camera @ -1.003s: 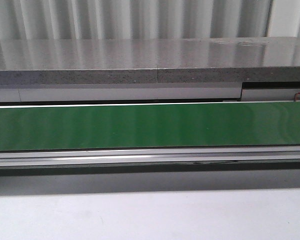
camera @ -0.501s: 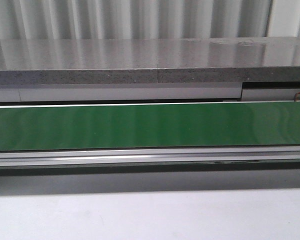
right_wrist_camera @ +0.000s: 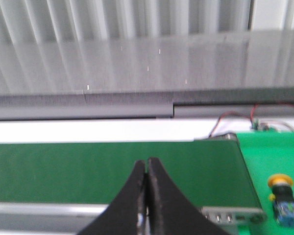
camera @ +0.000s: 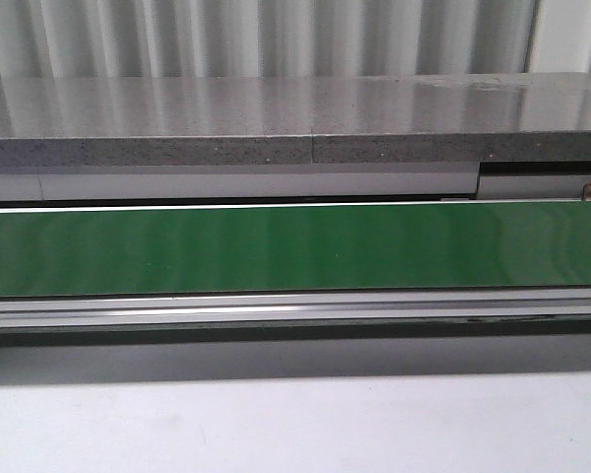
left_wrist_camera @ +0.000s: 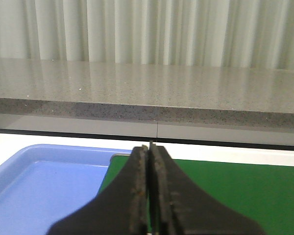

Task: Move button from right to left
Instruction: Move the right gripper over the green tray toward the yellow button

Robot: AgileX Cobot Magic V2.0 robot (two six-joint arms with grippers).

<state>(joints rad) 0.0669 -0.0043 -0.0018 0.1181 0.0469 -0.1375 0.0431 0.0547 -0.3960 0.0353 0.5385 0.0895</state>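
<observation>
The button [right_wrist_camera: 285, 197], with a yellow-orange round cap, black collar and blue-and-clear block, stands upright on a bright green mat [right_wrist_camera: 279, 152] past the right end of the belt. It shows only in the right wrist view. My right gripper [right_wrist_camera: 147, 161] is shut and empty over the dark green conveyor belt [right_wrist_camera: 88, 171], well to the left of the button. My left gripper [left_wrist_camera: 150, 147] is shut and empty at the belt's left end [left_wrist_camera: 235, 186], next to a blue tray [left_wrist_camera: 39, 181]. Neither gripper shows in the front view.
The green belt [camera: 295, 246] runs across the front view between a metal rail [camera: 295, 307] and a grey stone counter [camera: 276, 118]. Red wires and a small circuit board [right_wrist_camera: 259, 125] lie behind the green mat. White table [camera: 295, 424] lies in front.
The front view has shifted very slightly; nothing else differs.
</observation>
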